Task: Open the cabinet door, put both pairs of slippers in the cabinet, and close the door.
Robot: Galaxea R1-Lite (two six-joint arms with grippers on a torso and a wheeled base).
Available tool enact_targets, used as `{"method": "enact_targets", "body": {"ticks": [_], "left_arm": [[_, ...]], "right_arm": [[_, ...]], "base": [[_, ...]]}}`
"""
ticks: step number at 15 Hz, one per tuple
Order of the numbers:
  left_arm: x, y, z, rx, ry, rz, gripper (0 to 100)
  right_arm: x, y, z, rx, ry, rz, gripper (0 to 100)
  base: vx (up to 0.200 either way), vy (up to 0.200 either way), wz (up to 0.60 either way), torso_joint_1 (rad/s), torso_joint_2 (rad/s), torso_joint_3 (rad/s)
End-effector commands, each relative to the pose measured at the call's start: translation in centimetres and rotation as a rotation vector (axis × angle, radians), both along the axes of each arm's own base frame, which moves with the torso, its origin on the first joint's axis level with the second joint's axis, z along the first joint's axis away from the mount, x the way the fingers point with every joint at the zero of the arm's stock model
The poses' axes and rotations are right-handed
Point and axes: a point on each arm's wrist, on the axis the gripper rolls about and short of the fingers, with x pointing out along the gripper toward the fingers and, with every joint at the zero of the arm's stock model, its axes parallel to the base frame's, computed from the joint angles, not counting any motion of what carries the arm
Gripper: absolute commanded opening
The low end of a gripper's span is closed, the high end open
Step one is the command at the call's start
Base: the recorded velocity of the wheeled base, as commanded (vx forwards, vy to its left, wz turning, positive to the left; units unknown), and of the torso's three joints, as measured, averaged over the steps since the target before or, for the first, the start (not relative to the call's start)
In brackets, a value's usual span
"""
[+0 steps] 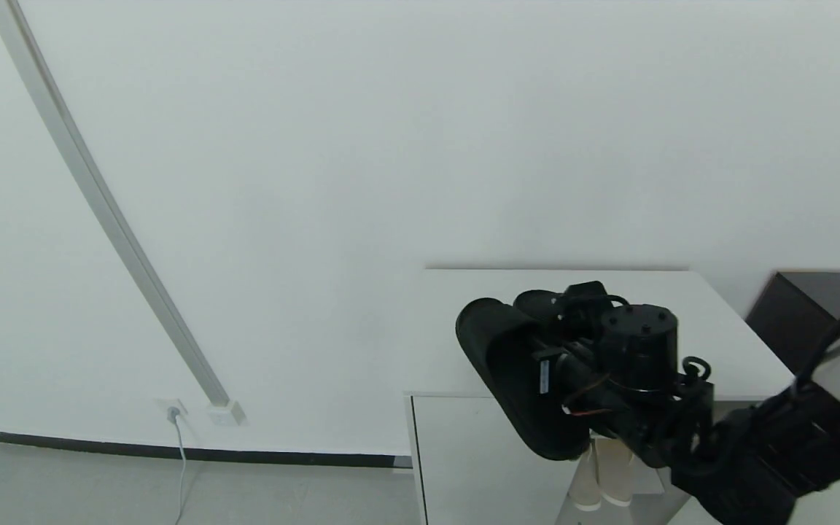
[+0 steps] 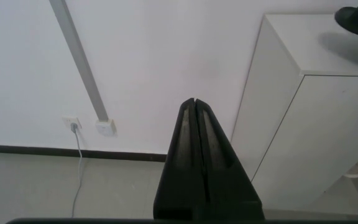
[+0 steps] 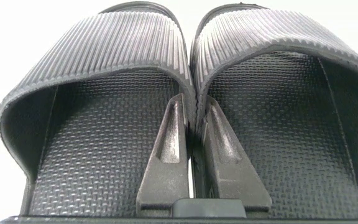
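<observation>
**A:** Head view first?

**B:** White cabinet (image 1: 456, 328) at four o'clock, standing against a plain white wall. Pair of black slippers (image 1: 515, 379) held in the air over the front edge of its top, side by side and tilted. Right gripper (image 1: 562, 354) pushed into the pair from the four o'clock side. Pale slippers (image 1: 601, 477) low at five o'clock, under the arm, at the cabinet's front. Impossible to tell whether on a shelf or on the floor. Grey wall duct (image 1: 99, 197) slanting from eleven o'clock down toward seven. Socket (image 1: 172, 410) with a hanging cable just beside its lower end. Dark box (image 1: 792, 306) at three o'clock, near the cabinet.

**A:** Left wrist view?

**B:** Left gripper (image 2: 194, 106) facing the wall, fingers (image 2: 185, 143) pressed flat together with nothing between them. Cabinet near by, well apart from the fingertips. Dark tip of the black slippers above the cabinet top. Duct and socket on the wall beyond.

**A:** Right wrist view?

**B:** Black slippers seen close, with ribbed straps and dimpled footbeds, touching each other. Right gripper's two fingers (image 3: 169, 149) clenched on the meeting inner edges of the two straps, gripping both slippers at once.
</observation>
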Motion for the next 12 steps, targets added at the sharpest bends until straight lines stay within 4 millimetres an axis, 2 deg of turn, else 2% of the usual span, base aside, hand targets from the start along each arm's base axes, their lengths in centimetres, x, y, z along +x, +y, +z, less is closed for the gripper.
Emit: {"method": "enact_targets", "body": {"ticks": [1, 4, 9, 12], "left_arm": [[0.0, 0.0, 0.0, 0.000, 0.001, 0.000, 0], [0.0, 0.0, 0.0, 0.000, 0.001, 0.000, 0], [0.0, 0.0, 0.0, -0.002, 0.001, 0.000, 0], [0.0, 0.0, 0.0, -0.005, 0.001, 0.001, 0]], "right_arm": [[-3.7, -2.9, 3.0, 0.037, -0.040, 0.020, 0], [-5.1, -3.1, 3.5, 0.010, -0.007, 0.048, 0], [-5.5, -2.7, 3.3, 0.001, 0.002, 0.066, 0], [-5.5, -2.5, 3.2, -0.002, 0.005, 0.071, 0]], "base": [[0.000, 0.000, 0.00, 0.000, 0.00, 0.000], [0.000, 0.000, 0.00, 0.000, 0.00, 0.000], [0.000, 0.000, 0.00, 0.000, 0.00, 0.000], [-0.200, 0.000, 0.00, 0.004, 0.00, -0.001]]}}
